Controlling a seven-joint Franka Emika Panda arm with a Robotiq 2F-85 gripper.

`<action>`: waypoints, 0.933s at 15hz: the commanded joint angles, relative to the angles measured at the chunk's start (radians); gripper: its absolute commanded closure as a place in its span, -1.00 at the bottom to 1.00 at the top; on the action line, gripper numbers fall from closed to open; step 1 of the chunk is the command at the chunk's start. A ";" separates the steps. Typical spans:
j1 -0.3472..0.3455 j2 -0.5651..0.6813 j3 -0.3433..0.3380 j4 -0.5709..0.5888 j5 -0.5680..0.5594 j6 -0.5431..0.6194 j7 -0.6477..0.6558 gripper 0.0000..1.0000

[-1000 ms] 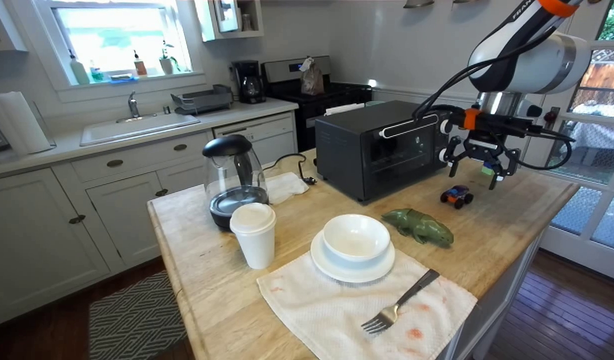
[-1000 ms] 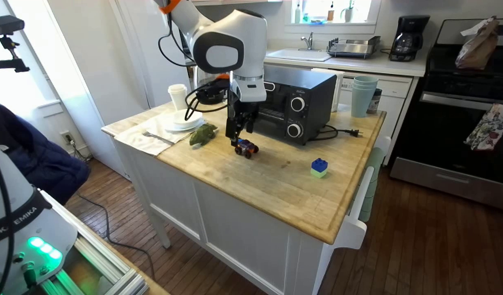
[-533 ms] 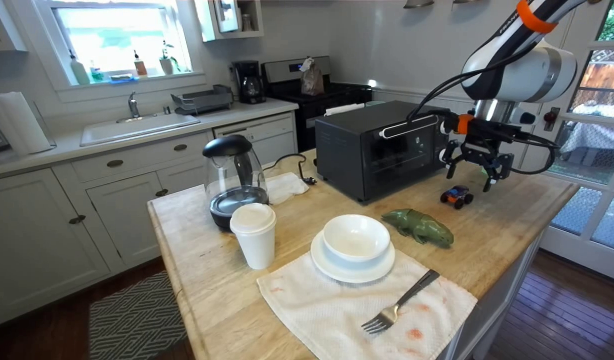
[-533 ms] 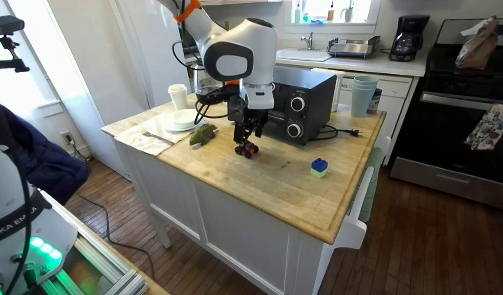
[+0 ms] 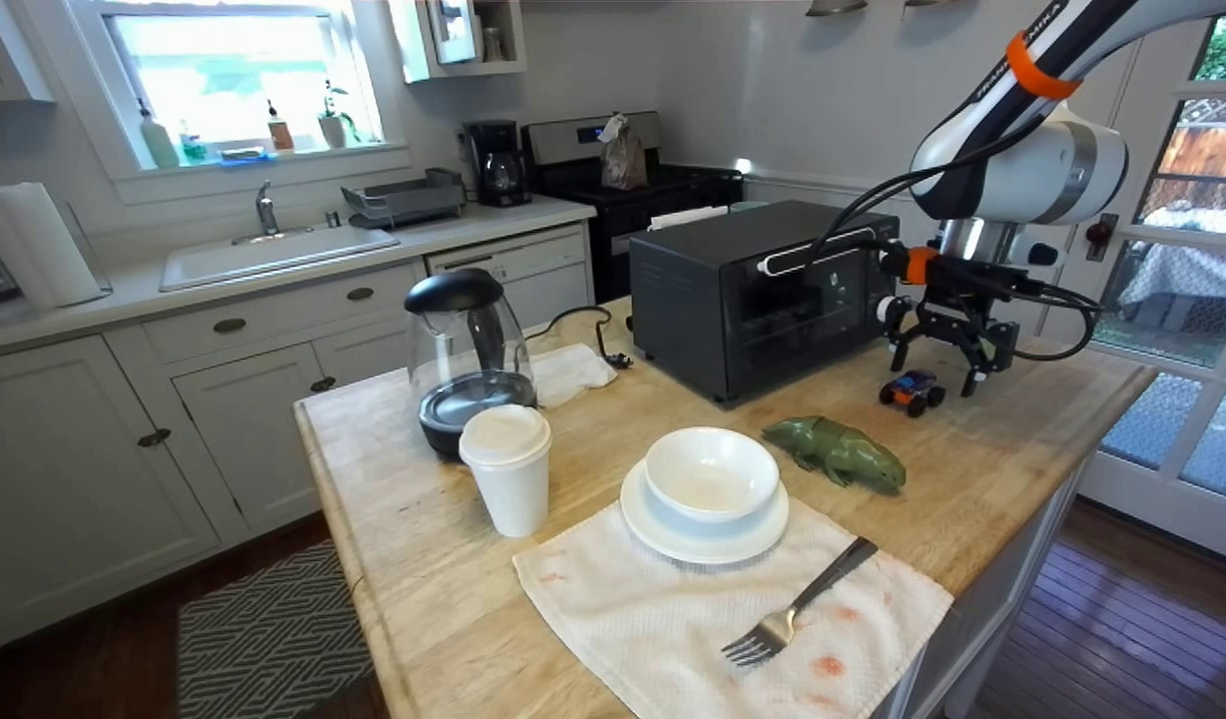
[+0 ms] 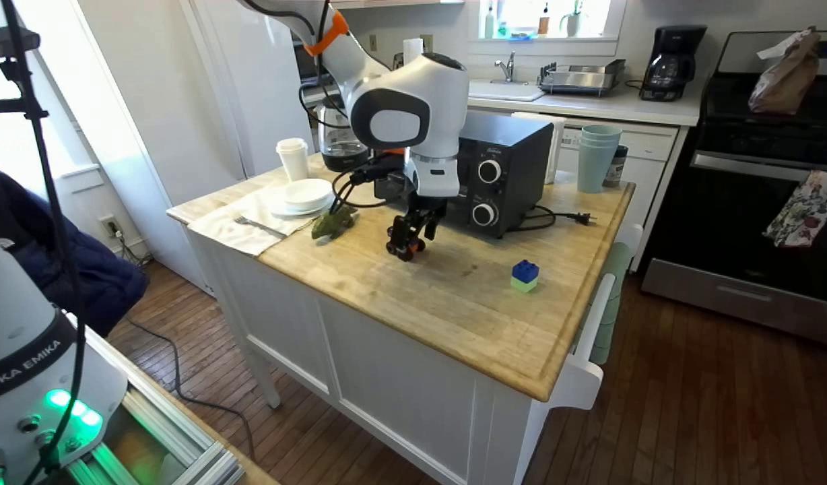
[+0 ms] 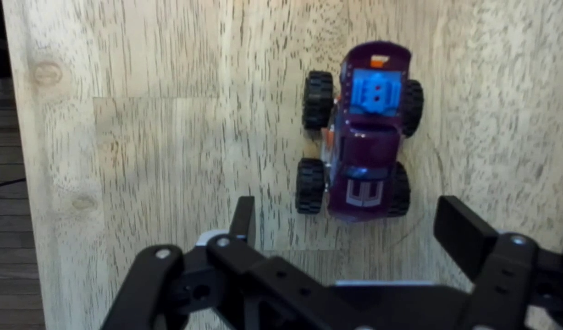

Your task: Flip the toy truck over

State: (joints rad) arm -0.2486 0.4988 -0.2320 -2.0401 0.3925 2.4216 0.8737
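Observation:
The toy truck (image 5: 913, 392) stands upright on its wheels on the wooden table. In the wrist view the truck (image 7: 368, 142) shows a purple body, a blue bed piece and black wheels. In an exterior view the truck (image 6: 407, 255) is partly hidden by the gripper. My gripper (image 5: 933, 373) is open, low over the table at the truck. In the wrist view the gripper (image 7: 348, 220) has its fingertips apart, one to each side of the truck's lower end in the picture, with nothing between the pads. The gripper (image 6: 414, 244) also shows in an exterior view.
A black toaster oven (image 5: 683, 310) stands close behind the gripper. A green animal figure (image 5: 838, 454) lies near the truck. A blue and green block (image 6: 524, 276) stands on the table. A white bowl (image 5: 711, 474), fork (image 5: 803, 604), cup (image 5: 508, 474) and kettle (image 5: 473, 369) are farther off.
My gripper has moved down toward the table and nearer the truck, and it stays open. The truck has not moved.

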 commanded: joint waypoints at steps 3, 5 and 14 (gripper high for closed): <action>-0.038 0.049 0.030 0.068 0.078 -0.081 -0.036 -1.00; -0.043 0.057 0.032 0.079 0.092 -0.098 -0.042 -0.88; -0.031 0.046 0.021 0.083 0.092 -0.113 -0.034 0.33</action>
State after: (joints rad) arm -0.2759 0.5492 -0.2156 -1.9703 0.4708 2.3274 0.8509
